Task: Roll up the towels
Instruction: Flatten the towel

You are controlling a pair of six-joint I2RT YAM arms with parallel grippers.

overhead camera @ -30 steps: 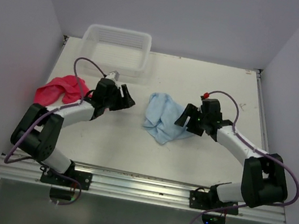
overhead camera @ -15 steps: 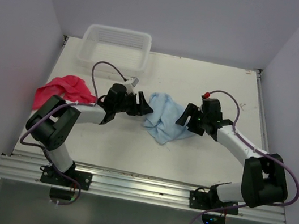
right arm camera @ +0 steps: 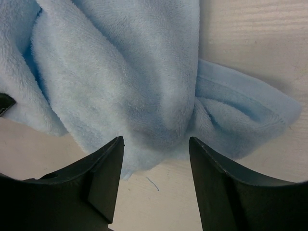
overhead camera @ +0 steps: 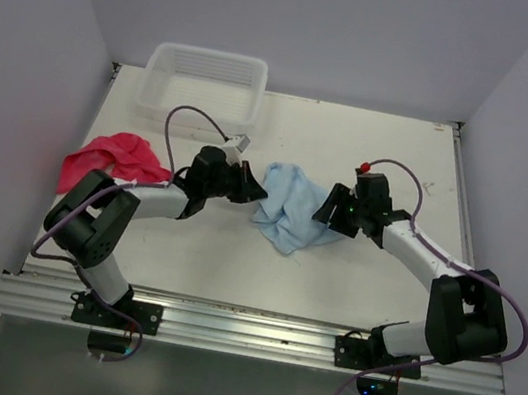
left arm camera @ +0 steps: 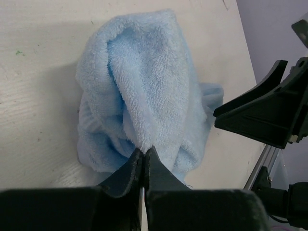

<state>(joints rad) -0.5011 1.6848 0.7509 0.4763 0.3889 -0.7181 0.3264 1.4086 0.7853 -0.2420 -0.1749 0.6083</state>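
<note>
The light blue towel [overhead camera: 288,207] lies crumpled in the middle of the table, between both arms. My left gripper [overhead camera: 257,188] is at its left edge, and in the left wrist view its jaws [left arm camera: 144,151] are pressed together on a raised fold of the blue towel [left arm camera: 139,86]. On the towel's right side, my right gripper [overhead camera: 327,213] stands open. In the right wrist view its fingers [right arm camera: 108,163] straddle the near edge of the towel [right arm camera: 120,72] without touching it. The pinkish-red towel [overhead camera: 108,159] lies bunched at the table's left edge, with no gripper on it.
A clear plastic basket [overhead camera: 207,53] stands at the back left of the table. Grey walls close in the table on the left, back and right. The right arm's black gripper [left arm camera: 269,115] shows just beyond the towel in the left wrist view.
My left arm swung right from beside the red towel to the blue towel's left edge, and its jaws closed there. The right gripper stayed at the towel's right side and narrowed a little.
</note>
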